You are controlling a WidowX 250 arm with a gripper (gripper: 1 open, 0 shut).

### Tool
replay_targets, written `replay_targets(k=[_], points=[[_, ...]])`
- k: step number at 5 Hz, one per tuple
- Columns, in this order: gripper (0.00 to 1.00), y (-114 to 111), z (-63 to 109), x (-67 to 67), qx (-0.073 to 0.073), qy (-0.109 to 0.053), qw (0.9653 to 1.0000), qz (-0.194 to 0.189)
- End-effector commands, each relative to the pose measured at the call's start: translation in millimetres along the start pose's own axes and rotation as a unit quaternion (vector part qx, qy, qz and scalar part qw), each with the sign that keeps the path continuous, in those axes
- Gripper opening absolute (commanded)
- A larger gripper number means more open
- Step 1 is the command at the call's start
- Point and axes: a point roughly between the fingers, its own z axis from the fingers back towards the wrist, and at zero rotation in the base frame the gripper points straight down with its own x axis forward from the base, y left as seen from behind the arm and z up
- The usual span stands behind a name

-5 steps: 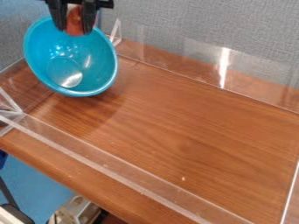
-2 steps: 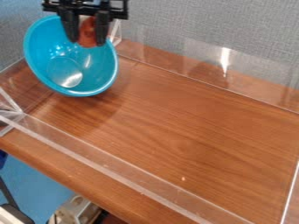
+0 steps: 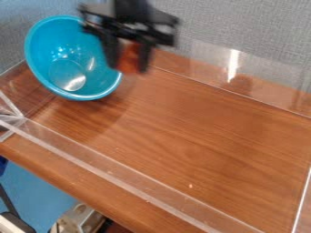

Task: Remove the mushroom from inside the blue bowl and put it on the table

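- The glossy reddish-brown wood-grain tabletop (image 3: 195,136) fills the middle of the view and runs toward 4 o'clock, lying just as in the earlier frame.
- The low clear acrylic walls (image 3: 122,175) edge it, one along the 7 o'clock side, another toward 1 o'clock; both are unchanged.
- The turquoise-blue plastic bowl (image 3: 71,65) stays at 10 o'clock, its glossy inside showing.
- The dark gripper (image 3: 129,56), blurred, is now near 12 o'clock; a moment ago it was over the bowl, closer to 11. Its jaws are pinching the toy mushroom.
- The toy mushroom (image 3: 127,60), a reddish-brown blur between the fingers, has shifted from in front of the bowl's opening to just beside its rim, at the bowl's 3 o'clock in this view.
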Motion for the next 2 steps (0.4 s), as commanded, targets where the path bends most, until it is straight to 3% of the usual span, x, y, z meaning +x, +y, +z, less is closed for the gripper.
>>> replay_targets(k=[1,2], points=[[0.00,-41.0,4.1,-24.0,-0.015,-0.020,0.9986,-0.047],[0.00,-86.3,-11.3,-52.6,-0.016,-0.013,0.9960,-0.088]])
